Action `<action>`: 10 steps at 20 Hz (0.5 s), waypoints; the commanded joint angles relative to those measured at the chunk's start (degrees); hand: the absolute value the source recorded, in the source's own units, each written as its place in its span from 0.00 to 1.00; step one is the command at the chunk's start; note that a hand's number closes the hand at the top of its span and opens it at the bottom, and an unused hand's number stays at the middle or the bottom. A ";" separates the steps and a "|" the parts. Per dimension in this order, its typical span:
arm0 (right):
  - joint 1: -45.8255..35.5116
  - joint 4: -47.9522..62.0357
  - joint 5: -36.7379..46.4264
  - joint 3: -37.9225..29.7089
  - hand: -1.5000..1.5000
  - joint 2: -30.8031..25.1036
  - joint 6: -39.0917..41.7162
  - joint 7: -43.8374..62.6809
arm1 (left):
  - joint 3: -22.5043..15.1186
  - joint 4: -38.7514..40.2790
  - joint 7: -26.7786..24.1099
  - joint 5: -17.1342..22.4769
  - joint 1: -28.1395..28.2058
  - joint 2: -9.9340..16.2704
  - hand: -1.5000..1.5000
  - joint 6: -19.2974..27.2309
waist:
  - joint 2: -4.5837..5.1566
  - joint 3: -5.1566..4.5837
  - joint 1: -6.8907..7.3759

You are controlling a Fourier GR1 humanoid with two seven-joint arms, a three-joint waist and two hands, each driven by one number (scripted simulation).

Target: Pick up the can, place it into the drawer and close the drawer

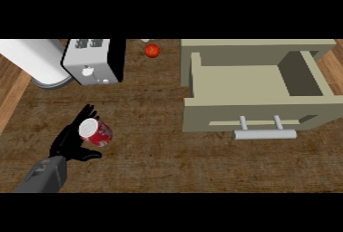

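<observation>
From where I stand, the left hand (70, 142) comes in from the lower left on its grey forearm (43, 176) and sits low on the brown counter (147, 149); the can (95, 131), red with a pale top, lies right against it, tilted so that its lid faces up and toward the far left; the fingers (85, 112) stretch up along the can's left side and behind its top, and the thumb (90, 154) juts out below the can's base, so the can rests in the crook between thumb and fingers; the fingers look stretched out straight rather than curled round the can, still open, though whether the can is lifted off the counter or resting on it I cannot tell; the right hand shows nowhere. Well apart to the right stands the drawer (258, 90), beige, pulled fully open, its inside bare and its pale bar handle (264, 134) sticking out toward the near edge on two short posts; the can is far outside it, with a broad stretch of counter between. At the far left stands a white cylinder (36, 61) on a round base, and just beside it a toaster (94, 61), white and black with slots on top; a small red tomato (152, 50) lies near the back edge between the toaster and the drawer's cabinet.
</observation>
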 commanded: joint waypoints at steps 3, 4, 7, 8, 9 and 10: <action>-1.44 -3.47 -4.12 -0.68 0.00 -2.03 -2.13 5.56 | 1.01 3.90 -0.09 1.09 -4.20 -0.30 1.00 -2.14 | 0.10 -0.03 -0.12; -0.88 -1.61 -2.53 -1.45 0.00 -1.34 -0.47 3.79 | 0.89 2.23 2.09 2.14 -3.01 -1.25 1.00 -3.72 | -0.07 0.03 0.24; -1.16 -1.96 -6.95 -2.15 0.00 -3.20 -1.88 7.15 | -0.09 3.53 1.74 1.31 -2.95 -0.64 1.00 -7.42 | 0.00 -0.01 0.06; -1.29 1.46 -2.19 -1.01 0.00 0.14 1.15 2.49 | 0.10 1.20 3.90 2.41 -4.21 -0.45 1.00 -8.99 | -0.14 0.06 0.42; -3.60 -1.63 -0.12 0.92 0.00 0.51 -1.94 4.74 | 0.03 1.66 3.23 2.27 -4.55 -1.03 1.00 -8.41 | -0.03 0.03 0.40; -2.52 -1.26 0.62 1.41 0.00 0.87 -2.87 3.64 | 0.33 0.49 2.85 2.92 -4.90 -0.68 1.00 -9.83 | -0.07 0.04 0.41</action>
